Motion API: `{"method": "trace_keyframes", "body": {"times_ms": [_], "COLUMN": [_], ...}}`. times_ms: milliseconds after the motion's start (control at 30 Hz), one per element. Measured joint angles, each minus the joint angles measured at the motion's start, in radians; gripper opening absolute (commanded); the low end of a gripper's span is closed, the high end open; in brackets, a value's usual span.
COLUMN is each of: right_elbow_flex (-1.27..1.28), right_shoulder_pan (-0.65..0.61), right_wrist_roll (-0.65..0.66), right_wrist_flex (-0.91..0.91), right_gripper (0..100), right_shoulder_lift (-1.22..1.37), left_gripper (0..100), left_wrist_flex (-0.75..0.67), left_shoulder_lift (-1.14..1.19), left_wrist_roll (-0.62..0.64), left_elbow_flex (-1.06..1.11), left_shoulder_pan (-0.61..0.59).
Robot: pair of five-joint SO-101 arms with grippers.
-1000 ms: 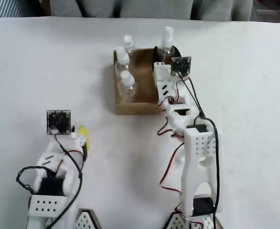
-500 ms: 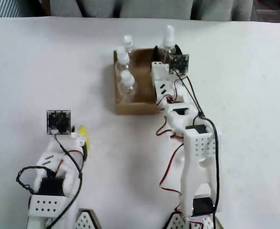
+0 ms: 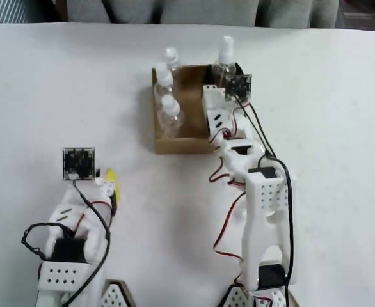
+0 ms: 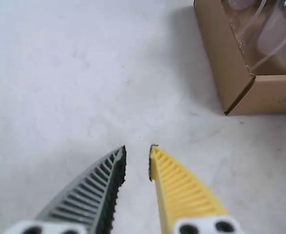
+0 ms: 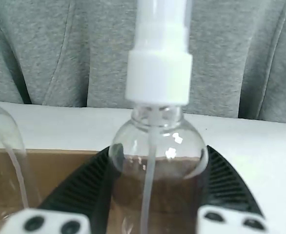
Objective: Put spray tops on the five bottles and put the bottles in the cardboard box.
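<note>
A cardboard box [image 3: 191, 137] lies at the table's middle back, and its corner [image 4: 240, 90] shows in the left wrist view. Two clear capped bottles [image 3: 170, 114] [image 3: 164, 78] lie in its left side, and a third [image 3: 170, 55] is at the far left corner. My right gripper [image 3: 224, 69] is at the box's far right corner, shut on an upright clear bottle [image 5: 157, 165] with a white spray top [image 5: 160, 73]. My left gripper [image 4: 138, 156] hovers low over bare table to the box's front left, fingers a narrow gap apart with nothing between them.
The white table [image 3: 315, 128] stretches wide to both sides of the box. Grey fabric [image 5: 45, 53] hangs beyond the far edge. Another clear bottle [image 5: 1, 141] rises in the box beside the held one. Red and black cables [image 3: 229, 224] run along the right arm.
My right gripper has shifted slightly to the left with the bottle, nearer over the box's corner. The left arm has stayed put.
</note>
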Motion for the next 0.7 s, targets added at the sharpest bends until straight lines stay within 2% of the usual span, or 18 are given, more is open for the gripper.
{"method": "trace_keyframes", "body": {"times_ms": [200, 700], "right_elbow_flex": [0.008, 0.008], "right_shoulder_pan": [-0.005, -0.011], "right_wrist_roll": [0.002, 0.000], "right_wrist_flex": [0.002, 0.002], "right_gripper": [35.5, 35.6], "right_shoulder_lift": [0.002, 0.002], "left_gripper": [9, 9], "left_wrist_flex": [0.000, 0.000], "left_shoulder_lift": [0.000, 0.000], "left_wrist_roll": [0.000, 0.000], "left_elbow_flex": [0.000, 0.000], "left_shoulder_pan": [0.000, 0.000]}}
